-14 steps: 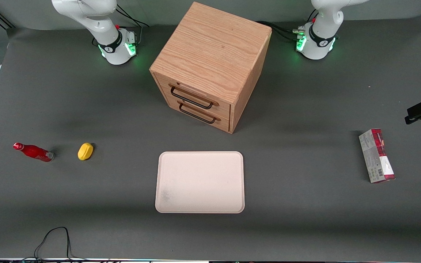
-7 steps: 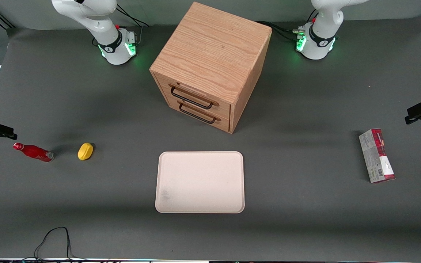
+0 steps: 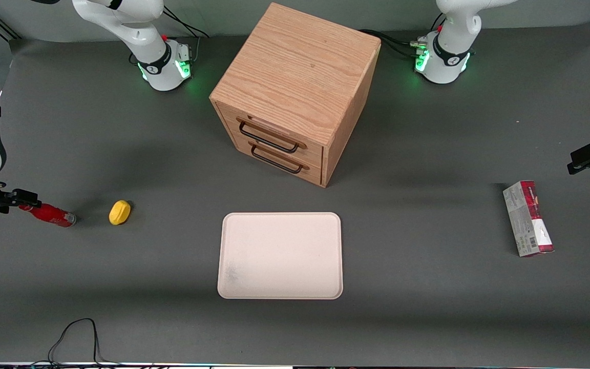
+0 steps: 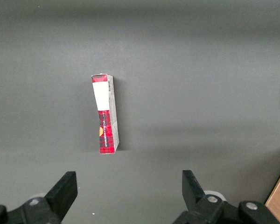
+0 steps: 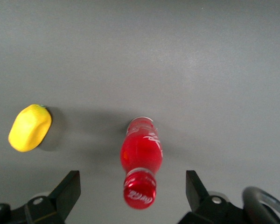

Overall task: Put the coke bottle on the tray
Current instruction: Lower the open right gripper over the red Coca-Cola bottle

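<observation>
Spread-fingered tool (image 5: 133, 193) poised above capped end of slim red coke bottle (image 5: 141, 161), lying flat, lengthwise between fingers.

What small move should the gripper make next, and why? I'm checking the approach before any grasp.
Probably lower straight down around the coke bottle. The gripper is open and hovers over the bottle's cap end, with its fingers spread to either side. The bottle lies on its side on the table beside the yellow lemon-shaped object, apart from the tray.
</observation>
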{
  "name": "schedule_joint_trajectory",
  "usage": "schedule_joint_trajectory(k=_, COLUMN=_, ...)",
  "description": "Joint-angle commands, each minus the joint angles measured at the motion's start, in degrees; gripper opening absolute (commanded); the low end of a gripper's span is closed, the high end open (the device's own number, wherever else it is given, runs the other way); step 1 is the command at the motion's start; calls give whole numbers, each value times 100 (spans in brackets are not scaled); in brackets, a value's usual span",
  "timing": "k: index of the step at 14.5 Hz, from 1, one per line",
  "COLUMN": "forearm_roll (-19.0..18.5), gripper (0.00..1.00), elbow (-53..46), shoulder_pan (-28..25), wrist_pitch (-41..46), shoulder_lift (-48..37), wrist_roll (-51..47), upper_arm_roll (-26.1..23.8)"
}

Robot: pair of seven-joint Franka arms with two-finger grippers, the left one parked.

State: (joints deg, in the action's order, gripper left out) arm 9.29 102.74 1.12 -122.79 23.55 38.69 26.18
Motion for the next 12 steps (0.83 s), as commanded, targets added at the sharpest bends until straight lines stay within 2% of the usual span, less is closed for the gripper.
schedule_joint_trajectory(k=1, forearm_roll=179, gripper=100, elbow=53, shoulder_pan=37, wrist_pitch=-210, shoulder_lift=115, wrist_roll=314, upper_arm_roll=62)
schedule_joint_trajectory(k=7, forearm_roll=179, gripper=99, elbow=194, shoulder_pan=55, wrist_pitch=-228, shoulder_lift=115, wrist_roll=314, upper_arm_roll=62)
schedule_joint_trajectory(k=8, forearm_roll=179, gripper=91, elbow=194, shoulder_pan=55, wrist_pitch=-228, shoulder_lift=115, wrist_roll=314, upper_arm_roll=62)
schedule_joint_trajectory(k=10, forearm_roll=179, gripper=58, elbow=185, shoulder_pan=46, wrist_pitch=-202, shoulder_lift=106, wrist_roll=314, upper_arm_roll=53)
schedule_joint_trajectory(k=12, forearm_roll=179, gripper=39, elbow=176, shoulder_pan=29, wrist_pitch=-184, shoulder_lift=89, wrist_roll=314, upper_arm_roll=45)
